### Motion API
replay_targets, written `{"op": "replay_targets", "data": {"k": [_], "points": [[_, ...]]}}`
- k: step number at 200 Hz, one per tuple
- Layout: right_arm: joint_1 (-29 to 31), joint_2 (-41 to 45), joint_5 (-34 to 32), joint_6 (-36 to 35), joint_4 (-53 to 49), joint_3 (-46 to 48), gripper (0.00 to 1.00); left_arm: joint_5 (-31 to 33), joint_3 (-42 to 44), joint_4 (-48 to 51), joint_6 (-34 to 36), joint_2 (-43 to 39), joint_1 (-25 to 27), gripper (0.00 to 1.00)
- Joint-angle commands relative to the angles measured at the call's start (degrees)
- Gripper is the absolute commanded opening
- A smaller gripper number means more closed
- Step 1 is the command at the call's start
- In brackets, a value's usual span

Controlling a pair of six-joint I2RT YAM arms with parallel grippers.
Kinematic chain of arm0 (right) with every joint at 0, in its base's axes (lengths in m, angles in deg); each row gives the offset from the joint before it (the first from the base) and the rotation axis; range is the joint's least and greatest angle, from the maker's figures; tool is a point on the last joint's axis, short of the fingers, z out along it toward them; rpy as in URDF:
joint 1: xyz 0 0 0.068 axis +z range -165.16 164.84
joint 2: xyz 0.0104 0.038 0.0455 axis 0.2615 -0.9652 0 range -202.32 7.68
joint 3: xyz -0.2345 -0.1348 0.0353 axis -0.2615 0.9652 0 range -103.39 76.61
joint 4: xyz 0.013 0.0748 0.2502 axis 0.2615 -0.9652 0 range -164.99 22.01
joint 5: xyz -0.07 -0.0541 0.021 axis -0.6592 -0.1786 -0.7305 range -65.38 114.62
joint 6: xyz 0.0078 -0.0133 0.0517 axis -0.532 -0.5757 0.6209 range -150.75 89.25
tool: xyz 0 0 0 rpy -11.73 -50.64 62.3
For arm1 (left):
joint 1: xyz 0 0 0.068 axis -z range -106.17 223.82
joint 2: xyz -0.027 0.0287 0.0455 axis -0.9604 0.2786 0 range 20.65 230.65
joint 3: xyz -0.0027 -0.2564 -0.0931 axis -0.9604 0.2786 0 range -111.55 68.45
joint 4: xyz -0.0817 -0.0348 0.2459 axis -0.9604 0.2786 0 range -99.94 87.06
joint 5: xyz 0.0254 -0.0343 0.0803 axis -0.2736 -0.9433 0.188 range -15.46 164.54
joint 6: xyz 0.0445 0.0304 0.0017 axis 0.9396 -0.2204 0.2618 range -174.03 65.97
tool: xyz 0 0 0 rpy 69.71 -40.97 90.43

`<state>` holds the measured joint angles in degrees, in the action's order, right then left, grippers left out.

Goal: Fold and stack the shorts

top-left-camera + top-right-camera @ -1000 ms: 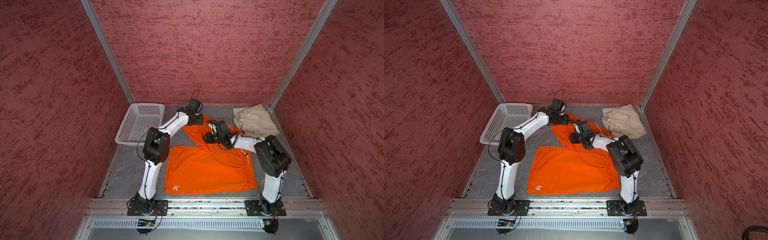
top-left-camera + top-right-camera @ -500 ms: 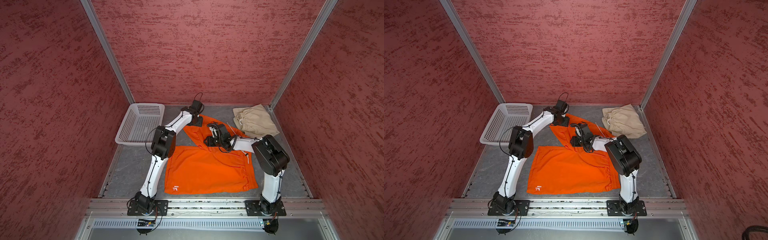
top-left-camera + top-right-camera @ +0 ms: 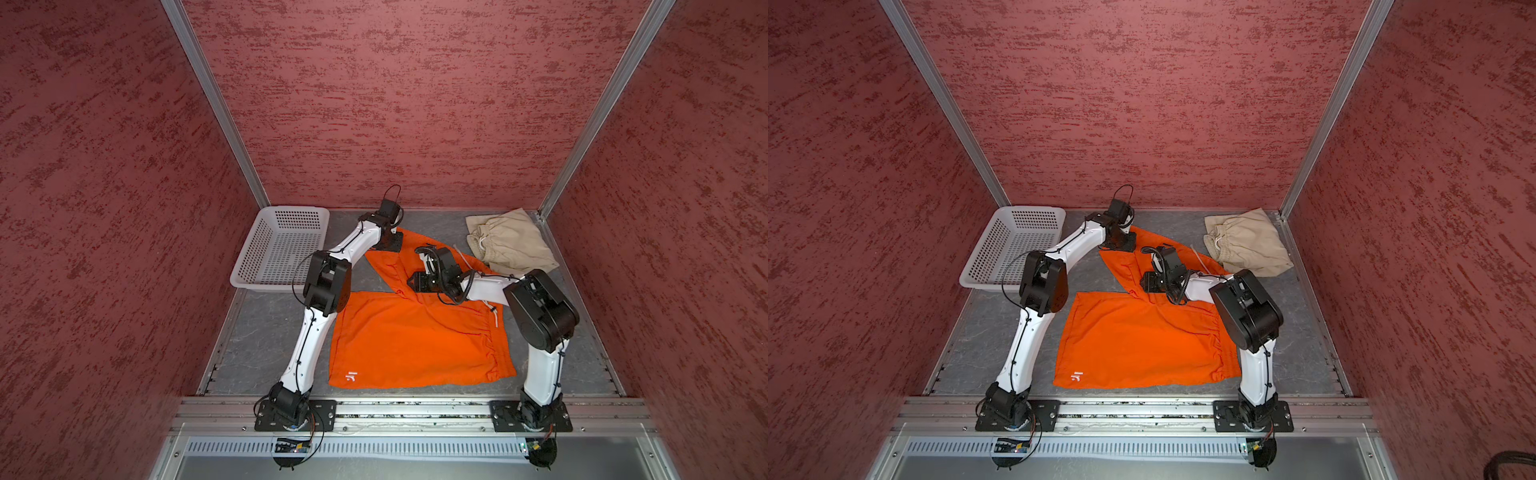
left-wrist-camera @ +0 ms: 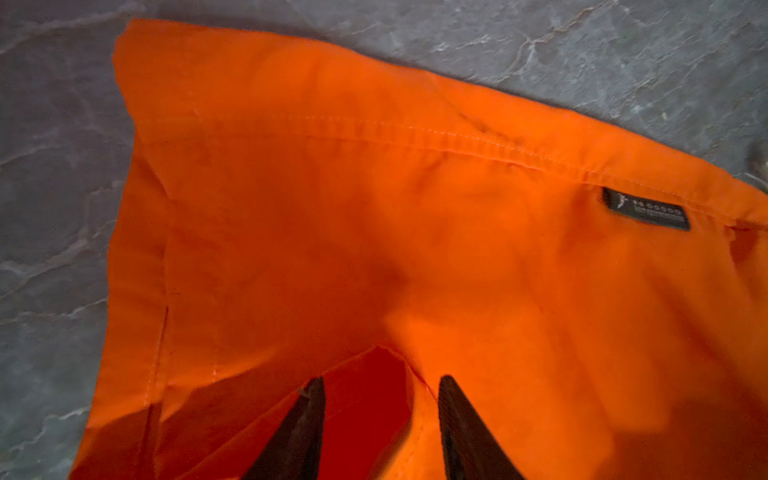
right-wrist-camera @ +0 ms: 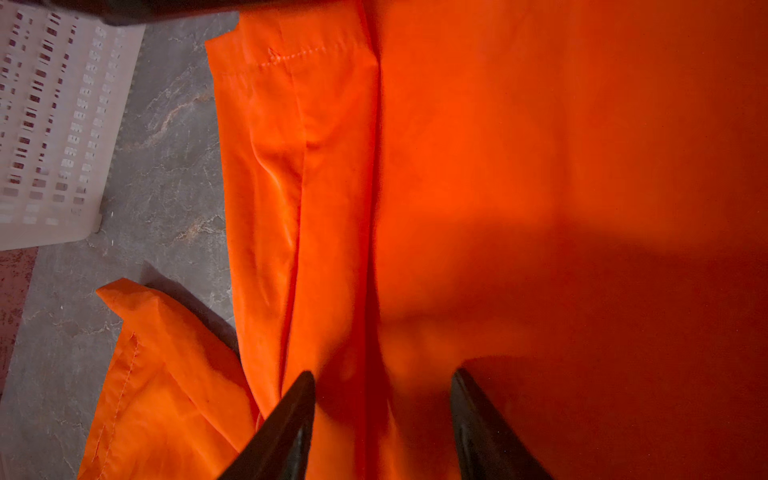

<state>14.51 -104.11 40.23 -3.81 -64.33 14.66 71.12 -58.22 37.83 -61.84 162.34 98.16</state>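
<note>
While left hand [image 4: 382, 380] and right hand [image 5: 382, 372] sit spread, empty, over the orange shorts [image 3: 415, 340], leg splayed to 12 o'clock, beige shorts [image 3: 511, 245] at 2, we risk pinching one layer, skewing the fold.

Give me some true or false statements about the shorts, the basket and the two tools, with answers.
1. The beige shorts lie in the basket. False: they lie on the table, near its far right corner.
2. The orange shorts bear a small white mark. True.
3. Both tools hang over the beige shorts. False: the left tool and the right tool are both at the orange shorts.
4. The basket stands at the table's far left. True.
</note>
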Motion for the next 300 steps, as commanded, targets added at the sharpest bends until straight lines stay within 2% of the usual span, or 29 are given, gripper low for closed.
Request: {"op": "replay_targets", "data": {"k": [1,20,26,34,44,75,130,167,213,236,245,266,300], "points": [[-0.8,-0.1,0.9,2.4,2.1,1.0,0.55,-2.3,0.4,-0.6,1.6,0.4,0.1,0.47],[-1.0,0.4,1.2,2.9,2.7,1.2,0.56,-3.1,0.5,-0.1,2.1,0.6,0.0,0.44],[-1.1,0.6,1.3,3.2,3.1,1.3,0.56,-3.3,0.5,0.0,2.3,0.5,0.0,0.39],[-1.3,0.8,1.5,3.8,3.6,1.5,0.56,-3.6,0.6,0.2,2.6,0.5,0.1,0.25],[-1.7,1.0,1.6,5.5,4.6,2.0,0.56,-3.4,0.6,0.5,2.8,0.2,0.1,0.13],[-3.4,0.6,0.6,12.8,5.7,2.7,0.56,-3.4,2.8,-0.5,3.4,-3.0,-0.3,0.00],[-5.1,-0.5,-1.2,16.7,4.2,3.6,0.56,-7.9,15.4,-8.0,1.1,-15.6,-3.5,0.00],[-5.2,-1.6,-3.3,16.0,1.1,3.2,0.56,-7.1,22.9,-9.8,1.1,-22.6,-6.4,0.00],[-5.3,-2.0,-3.4,15.3,1.3,3.2,0.57,-4.6,31.6,-8.8,1.5,-27.3,-8.5,0.00],[-5.3,-1.7,-1.5,14.8,3.6,3.5,0.57,-1.8,34.6,-7.5,1.3,-28.2,-8.7,0.04],[-5.2,-1.4,-0.9,14.5,4.9,3.8,0.58,0.0,35.0,-6.6,1.1,-28.1,-8.7,0.10],[-5.2,1.0,0.2,13.7,7.0,4.4,0.60,2.2,35.6,-5.6,0.5,-28.3,-8.7,0.34],[-5.3,9.4,-1.6,9.9,5.0,4.6,0.61,3.6,35.3,-5.5,-0.1,-31.6,-8.2,0.47]]}}
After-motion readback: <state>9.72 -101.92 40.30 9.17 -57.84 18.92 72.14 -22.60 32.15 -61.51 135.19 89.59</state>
